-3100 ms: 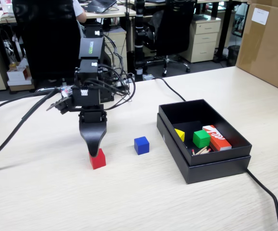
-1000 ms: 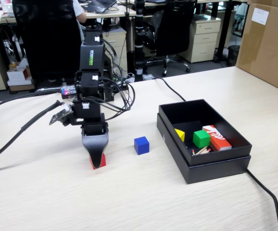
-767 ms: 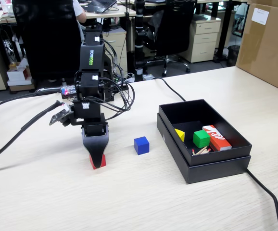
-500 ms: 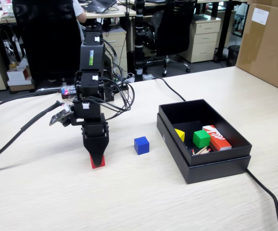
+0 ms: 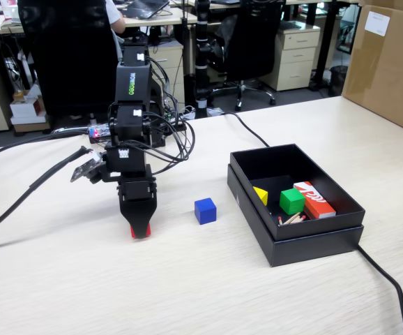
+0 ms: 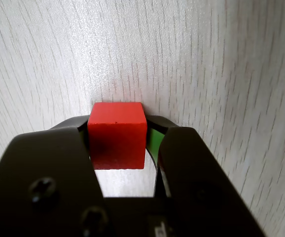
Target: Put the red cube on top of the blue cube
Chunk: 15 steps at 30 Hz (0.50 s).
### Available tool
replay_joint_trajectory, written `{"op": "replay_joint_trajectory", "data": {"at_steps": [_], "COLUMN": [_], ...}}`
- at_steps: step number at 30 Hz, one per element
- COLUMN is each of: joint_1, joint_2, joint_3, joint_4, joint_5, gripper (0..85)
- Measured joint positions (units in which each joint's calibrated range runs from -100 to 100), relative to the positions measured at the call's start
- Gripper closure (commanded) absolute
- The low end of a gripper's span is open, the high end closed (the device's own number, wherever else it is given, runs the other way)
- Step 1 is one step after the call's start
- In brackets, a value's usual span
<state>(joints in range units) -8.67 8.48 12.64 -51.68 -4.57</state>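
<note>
The red cube (image 6: pixel 117 136) sits clamped between the two black jaws of my gripper (image 6: pixel 118 129), which is shut on it. In the fixed view the gripper (image 5: pixel 140 230) points straight down and the red cube (image 5: pixel 140 231) peeks out below its tip, lifted slightly off the table. The blue cube (image 5: pixel 205 210) rests on the light wooden table to the right of the gripper, about a hand's width away. It does not show in the wrist view.
A black open box (image 5: pixel 341 230) stands right of the blue cube, holding a green cube (image 5: pixel 291 201), a yellow piece (image 5: pixel 261 195) and a red-and-white box (image 5: pixel 314 199). Cables (image 5: pixel 27 185) trail left of the arm. A cardboard carton (image 5: pixel 388 63) stands at the far right.
The gripper came down over the red cube, closed on it, and has now raised it a little off the table. The blue cube has stayed put.
</note>
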Motion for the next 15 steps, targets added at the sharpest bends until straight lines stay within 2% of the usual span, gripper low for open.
{"op": "replay_joint_trajectory", "data": {"at_steps": [6, 15], "joint_1": [-0.29, 1.03], "joint_2": [-6.86, -27.18], "joint_3": [-0.18, -6.66], "joint_4": [0.0, -0.62], "joint_5": [0.34, 1.56], "gripper": [82.1, 81.9]}}
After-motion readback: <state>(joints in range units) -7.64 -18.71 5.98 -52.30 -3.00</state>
